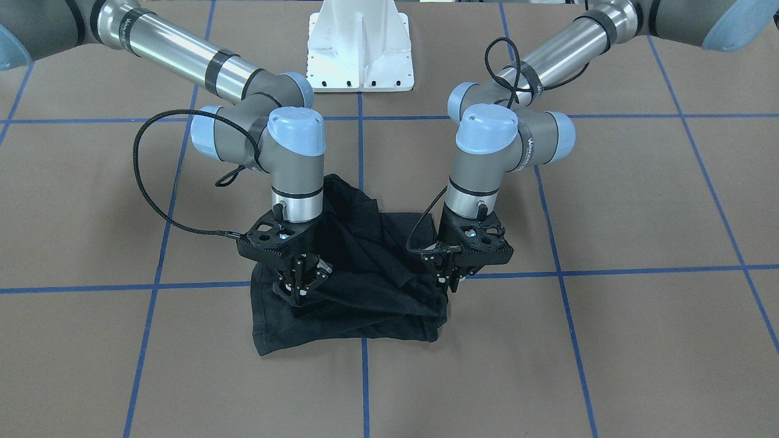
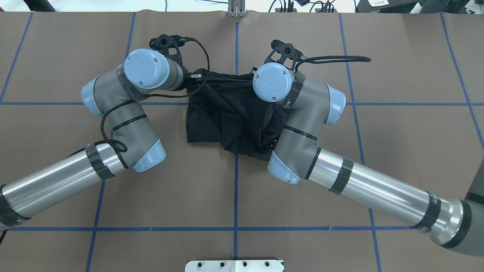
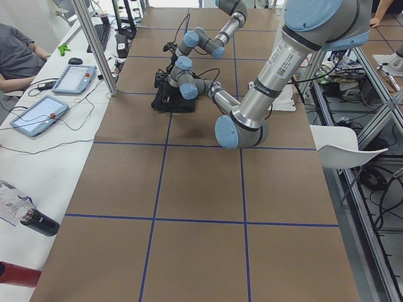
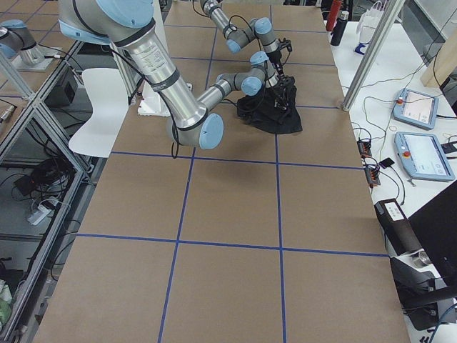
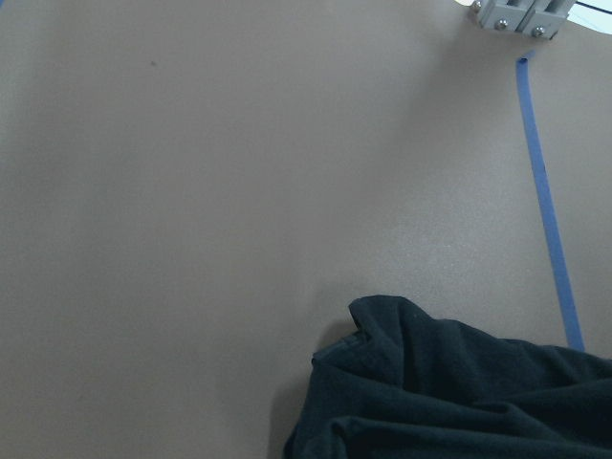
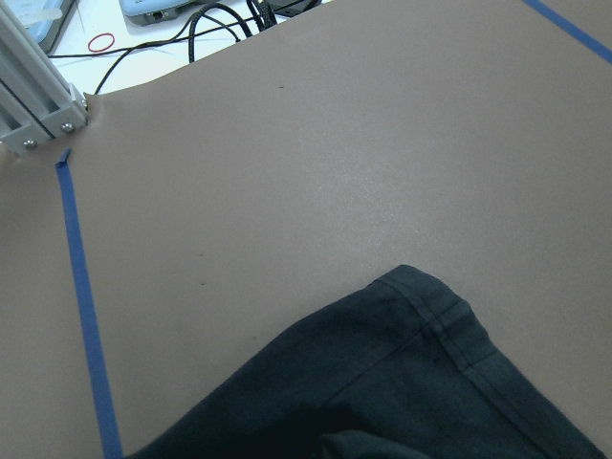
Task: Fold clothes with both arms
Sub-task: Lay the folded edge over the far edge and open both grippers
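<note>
Black cotton T-shirt (image 1: 365, 243), soft and crumpled in creased folds, heaped on the matte brown table (image 1: 639, 201) in front of the white metal pedestal base (image 1: 360, 45); left gripper (image 1: 448, 281) and right gripper (image 1: 302, 291), black and two-fingered, each pinch the shirt's edge farthest from that base, drawn taut between them.
</note>
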Robot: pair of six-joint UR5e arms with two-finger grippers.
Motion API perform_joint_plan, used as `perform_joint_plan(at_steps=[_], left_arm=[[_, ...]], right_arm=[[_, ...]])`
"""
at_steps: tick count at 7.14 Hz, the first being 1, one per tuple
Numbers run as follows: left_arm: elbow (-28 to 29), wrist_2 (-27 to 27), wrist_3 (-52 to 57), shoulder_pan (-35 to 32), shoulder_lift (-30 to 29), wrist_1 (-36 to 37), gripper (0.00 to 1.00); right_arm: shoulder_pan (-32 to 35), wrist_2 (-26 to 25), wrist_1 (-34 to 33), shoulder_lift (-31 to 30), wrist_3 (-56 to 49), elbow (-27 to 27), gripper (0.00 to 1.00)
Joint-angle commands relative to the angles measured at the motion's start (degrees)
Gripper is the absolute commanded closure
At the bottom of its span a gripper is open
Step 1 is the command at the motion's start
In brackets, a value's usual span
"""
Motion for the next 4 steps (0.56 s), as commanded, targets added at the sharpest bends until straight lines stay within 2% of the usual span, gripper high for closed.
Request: perform_joint_plan(at_steps=[1, 2, 3, 4], left_arm=[[-3.18, -1.84, 4.72, -1.67, 0.45, -0.70, 0.00], [-5.29, -6.47, 7.61, -3.34, 2.02, -0.62, 0.00], [-10.44, -7.91, 14.08, -4.40, 6.73, -1.05, 0.00], [-13.45, -10.53, 16.32, -5.72, 9.22, -0.97, 0.00]], right_arm=[[6.09, 13.64, 0.21, 2.69, -4.08, 0.12, 0.00], [8.04, 17.56, -2.58, 2.53, -6.88, 4.13, 0.00], [8.14, 19.42, -11.22, 2.44, -7.95, 11.48, 0.00], [6.75, 19.01, -16.53, 1.22, -7.96, 18.17, 0.00]])
